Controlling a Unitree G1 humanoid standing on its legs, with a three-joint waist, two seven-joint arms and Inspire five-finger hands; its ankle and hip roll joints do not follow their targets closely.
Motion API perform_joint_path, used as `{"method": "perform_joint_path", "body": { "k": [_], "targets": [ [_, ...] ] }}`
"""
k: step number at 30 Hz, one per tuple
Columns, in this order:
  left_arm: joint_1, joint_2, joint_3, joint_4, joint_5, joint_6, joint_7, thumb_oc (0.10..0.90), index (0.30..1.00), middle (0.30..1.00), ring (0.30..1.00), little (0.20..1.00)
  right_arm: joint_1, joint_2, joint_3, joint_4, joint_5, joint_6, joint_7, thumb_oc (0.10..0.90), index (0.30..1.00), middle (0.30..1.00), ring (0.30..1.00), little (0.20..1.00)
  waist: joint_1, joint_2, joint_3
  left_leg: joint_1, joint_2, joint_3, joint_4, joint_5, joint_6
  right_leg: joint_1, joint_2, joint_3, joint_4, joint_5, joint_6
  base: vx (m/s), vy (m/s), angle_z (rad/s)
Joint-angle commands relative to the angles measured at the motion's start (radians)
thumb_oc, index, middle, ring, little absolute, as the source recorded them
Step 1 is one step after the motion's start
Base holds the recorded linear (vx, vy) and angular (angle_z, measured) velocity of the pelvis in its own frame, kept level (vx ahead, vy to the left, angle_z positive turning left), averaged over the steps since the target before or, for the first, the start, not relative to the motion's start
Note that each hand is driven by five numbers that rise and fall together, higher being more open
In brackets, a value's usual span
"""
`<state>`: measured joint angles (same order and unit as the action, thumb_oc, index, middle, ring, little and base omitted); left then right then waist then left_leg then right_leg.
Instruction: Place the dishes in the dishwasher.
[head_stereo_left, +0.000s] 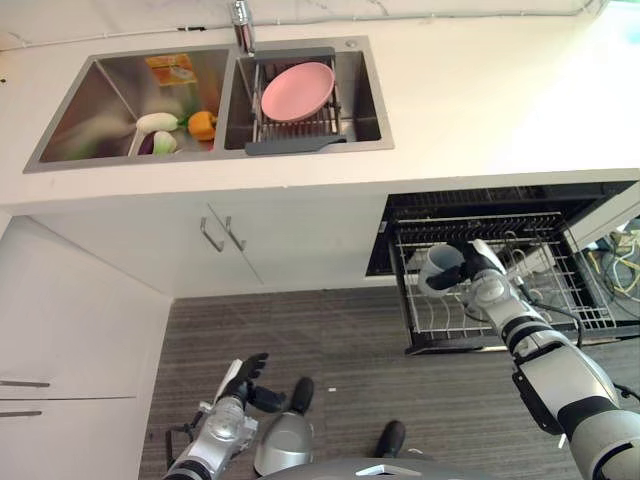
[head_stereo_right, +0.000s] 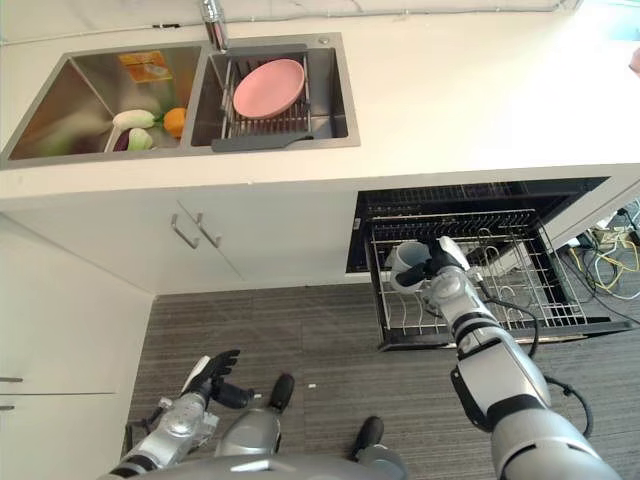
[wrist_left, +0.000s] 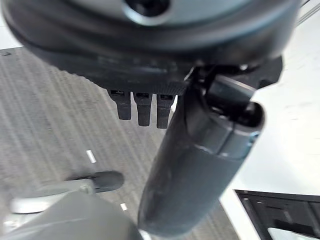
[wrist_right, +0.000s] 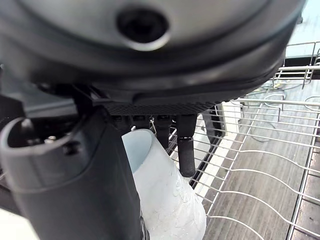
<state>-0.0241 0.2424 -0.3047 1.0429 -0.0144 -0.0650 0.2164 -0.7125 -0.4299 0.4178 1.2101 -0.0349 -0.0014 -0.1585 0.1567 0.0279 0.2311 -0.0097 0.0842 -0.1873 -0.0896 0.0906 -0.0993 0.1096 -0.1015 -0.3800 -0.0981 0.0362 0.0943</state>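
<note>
Fingers (wrist_right: 186, 150) of the right hand (head_stereo_left: 478, 268) clamp a pale cup (head_stereo_left: 440, 267) over the dishwasher rack (head_stereo_left: 560, 300)'s left edge. Left hand (head_stereo_left: 243, 378) hangs relaxed, empty. Still waiting: the pink plate (head_stereo_left: 297, 90) in the sink (head_stereo_left: 365, 90).

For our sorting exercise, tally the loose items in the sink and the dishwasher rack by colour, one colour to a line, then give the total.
Pink: 1, the plate on the sink rack.
Orange: 1, the pepper.
Purple: 1, the eggplant.
White or pale: 3, two vegetables and the cup held by the right hand.
Total: 6
</note>
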Motion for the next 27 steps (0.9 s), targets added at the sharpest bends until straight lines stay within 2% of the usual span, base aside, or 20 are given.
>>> {"method": "perform_joint_path", "body": {
  "k": [1, 10, 14, 16, 20, 27],
  "targets": [
    [-0.039, 0.006, -0.027, 0.111, 0.049, 0.040, 0.040, 0.800, 0.900, 0.900, 0.900, 0.900, -0.101, -0.043, 0.047, -0.070, -0.034, -0.050, -0.023, 0.800, 0.900, 0.900, 0.900, 0.900, 0.008, -0.075, -0.021, 0.009, 0.055, 0.109, 0.006, -0.012, -0.064, 0.003, -0.030, 0.045, 0.080, -0.077, 0.029, 0.01, 0.004, -0.19],
    [-0.017, -0.025, 0.037, 0.242, -0.009, 0.059, 0.006, 0.800, 0.900, 0.900, 0.900, 0.900, -0.113, -0.030, 0.059, -0.127, -0.024, -0.041, 0.020, 0.800, 0.900, 0.900, 0.900, 0.900, -0.019, -0.079, -0.037, 0.037, 0.068, 0.154, 0.002, -0.024, -0.057, -0.009, -0.020, 0.102, 0.080, -0.071, 0.028, 0.01, 0.007, -0.25],
    [-0.017, -0.021, 0.056, 0.259, -0.017, 0.066, -0.010, 0.800, 0.900, 0.900, 0.900, 0.900, -0.126, -0.034, 0.100, -0.122, -0.078, -0.034, 0.053, 0.800, 0.900, 0.900, 0.900, 0.900, -0.022, -0.081, -0.040, 0.043, 0.071, 0.161, 0.002, -0.027, -0.056, -0.009, -0.016, 0.110, 0.075, -0.068, 0.027, -0.01, -0.009, -0.10],
    [-0.029, -0.008, 0.068, 0.270, -0.002, 0.071, -0.020, 0.800, 0.900, 0.900, 0.900, 0.900, -0.157, -0.042, 0.191, -0.139, -0.167, -0.028, 0.117, 0.800, 0.900, 0.900, 0.900, 0.900, -0.018, -0.087, -0.044, 0.045, 0.075, 0.162, 0.002, -0.027, -0.057, -0.007, -0.013, 0.115, 0.069, -0.065, 0.028, 0.00, -0.024, -0.08],
    [-0.030, -0.015, 0.068, 0.266, -0.012, 0.068, -0.024, 0.800, 0.900, 0.900, 0.900, 0.900, -0.129, -0.015, 0.172, -0.171, -0.100, -0.037, 0.135, 0.800, 0.900, 0.900, 0.900, 0.900, -0.017, -0.093, -0.045, 0.047, 0.074, 0.160, 0.002, -0.027, -0.056, -0.003, -0.012, 0.118, 0.064, -0.062, 0.028, 0.01, -0.013, -0.08],
    [-0.036, -0.014, 0.049, 0.258, 0.006, 0.065, -0.036, 0.800, 0.900, 0.900, 0.900, 0.900, -0.132, -0.016, 0.195, -0.164, -0.111, -0.038, 0.172, 0.800, 0.900, 0.900, 0.900, 0.900, -0.013, -0.101, -0.047, 0.049, 0.072, 0.156, 0.002, -0.033, -0.057, 0.008, -0.013, 0.109, 0.059, -0.064, 0.028, 0.00, 0.000, 0.00]
  ]
}}
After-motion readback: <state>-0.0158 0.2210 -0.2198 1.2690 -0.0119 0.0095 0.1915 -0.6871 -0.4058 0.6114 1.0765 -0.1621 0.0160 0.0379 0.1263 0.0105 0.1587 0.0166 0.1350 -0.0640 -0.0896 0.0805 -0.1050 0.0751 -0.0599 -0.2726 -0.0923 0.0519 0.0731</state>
